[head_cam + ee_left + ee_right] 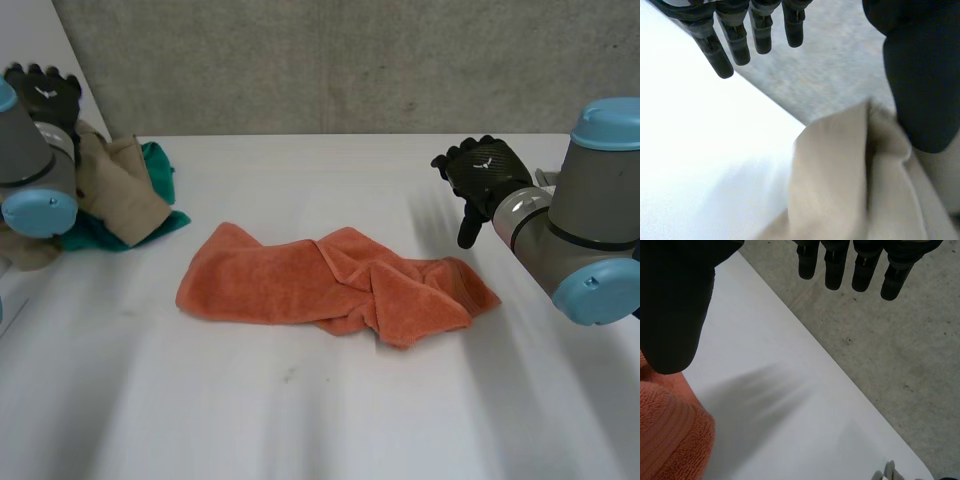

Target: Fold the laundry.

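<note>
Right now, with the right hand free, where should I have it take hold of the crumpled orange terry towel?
Probably the loose end of the orange terry towel nearest the right hand, coming down from that side. That end is bunched into raised folds that look easy to pinch, while the far end lies flat on the white table.

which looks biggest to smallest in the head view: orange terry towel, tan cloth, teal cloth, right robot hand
1. The crumpled orange terry towel
2. The tan woven cloth
3. The teal cloth and the black right robot hand: visible areas look alike, and the tan cloth covers much of the teal one, so unranked.
</note>
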You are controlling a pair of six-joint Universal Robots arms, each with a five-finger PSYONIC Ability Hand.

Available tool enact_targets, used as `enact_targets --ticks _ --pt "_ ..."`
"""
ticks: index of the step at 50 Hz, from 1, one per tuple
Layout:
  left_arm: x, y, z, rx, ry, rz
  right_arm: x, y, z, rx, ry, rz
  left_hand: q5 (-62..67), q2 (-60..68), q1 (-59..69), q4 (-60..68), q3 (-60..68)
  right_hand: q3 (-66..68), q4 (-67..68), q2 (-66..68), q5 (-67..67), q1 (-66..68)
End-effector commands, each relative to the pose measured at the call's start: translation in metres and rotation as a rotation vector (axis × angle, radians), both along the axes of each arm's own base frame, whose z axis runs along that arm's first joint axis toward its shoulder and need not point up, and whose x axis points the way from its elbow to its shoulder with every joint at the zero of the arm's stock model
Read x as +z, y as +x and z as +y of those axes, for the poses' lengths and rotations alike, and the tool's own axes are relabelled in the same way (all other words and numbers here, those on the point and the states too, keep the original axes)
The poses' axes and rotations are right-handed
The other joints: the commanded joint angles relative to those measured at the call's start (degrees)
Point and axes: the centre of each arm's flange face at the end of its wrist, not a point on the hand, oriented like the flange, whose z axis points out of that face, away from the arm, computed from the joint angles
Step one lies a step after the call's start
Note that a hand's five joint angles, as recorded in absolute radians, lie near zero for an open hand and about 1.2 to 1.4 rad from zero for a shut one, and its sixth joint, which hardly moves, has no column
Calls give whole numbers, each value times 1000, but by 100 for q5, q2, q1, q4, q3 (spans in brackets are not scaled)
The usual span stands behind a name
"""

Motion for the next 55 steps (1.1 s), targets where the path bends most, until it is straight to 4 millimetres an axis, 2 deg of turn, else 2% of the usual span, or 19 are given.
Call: enact_targets --ticks 1,6,9,10,14,18,25,30,32,33,35,40,42,44,47,48,51,52,55 --pt "10 -30 49 -117 101 -12 7 0 4 12 4 -6 -310 -191 -82 -158 -214 -179 -184 -171 -279 -243" --pt "16 -53 100 -232 195 -23 10 -1 16 22 74 14 -310 -191 -82 -158 -214 -179 -184 -171 -279 -243" --pt "9 -71 138 -335 289 -34 10 -3 27 30 151 38 -310 -191 -82 -158 -214 711 706 718 611 646" --pt "2 -80 156 -387 337 -38 10 -3 29 32 169 43 -310 -191 -82 -158 -214 879 874 887 779 815" --pt "-22 -95 189 -480 465 -42 1 -3 46 70 306 63 -310 -191 -82 -158 -214 2003 1999 2011 1903 1939" --pt "-47 -108 209 -537 555 -62 -14 -3 55 77 408 37 -310 -191 -82 -158 -214 2460 2456 2468 2360 2396" --pt "-88 -117 204 -535 602 -110 -38 -4 54 33 456 -43 -310 -191 -82 -158 -214 2999 2995 3007 2899 2935" --pt "-105 -121 200 -531 612 -171 -55 -2 54 33 437 -58 952 1072 1181 1104 1048 3704 3700 3712 3604 3640" --pt "-104 -122 199 -531 597 -190 -56 -1 55 37 426 -58 2377 2496 2605 2529 2473 5196 5191 5203 5096 5131" --pt "-100 -123 197 -524 580 -204 -54 1 55 39 410 -56 4583 4703 4812 4736 4679 6805 6800 6812 6705 6740" --pt "-93 -123 195 -519 557 -207 -51 1 54 35 396 -56 6679 6798 6907 6831 6775 6821 6816 6829 6721 6757" --pt "-50 -121 195 -498 462 -171 -21 -2 49 8 294 -81 6690 6809 6918 6842 6786 6821 6816 6829 6721 6757" --pt "-25 -117 200 -494 422 -137 14 -6 52 15 199 -90 6690 6809 6918 6842 6786 6821 6816 6829 6721 6757" --pt "-6 -114 205 -492 399 -108 33 -12 53 15 146 -83 6690 6809 6918 6842 6786 6821 6816 6829 6721 6757" --pt "45 -103 220 -489 316 -33 73 -26 56 9 36 -72 6690 6809 6918 6842 6786 6821 6816 6829 6721 6757" --pt "74 -95 230 -489 262 10 96 -33 59 14 -25 -69 6690 6809 6918 6842 6786 6821 6816 6829 6721 6757" --pt "114 -85 246 -495 175 65 130 -41 64 24 -116 -88 6690 6809 6918 6842 6786 6821 6816 6829 6721 6757" --pt "138 -79 257 -512 119 99 151 -46 68 33 -169 -110 6690 6809 6918 6842 6786 6821 6816 6829 6721 6757" --pt "170 -71 278 -560 37 146 180 -52 76 51 -230 -162 6690 6809 6918 6842 6786 6821 6816 6829 6721 6757"
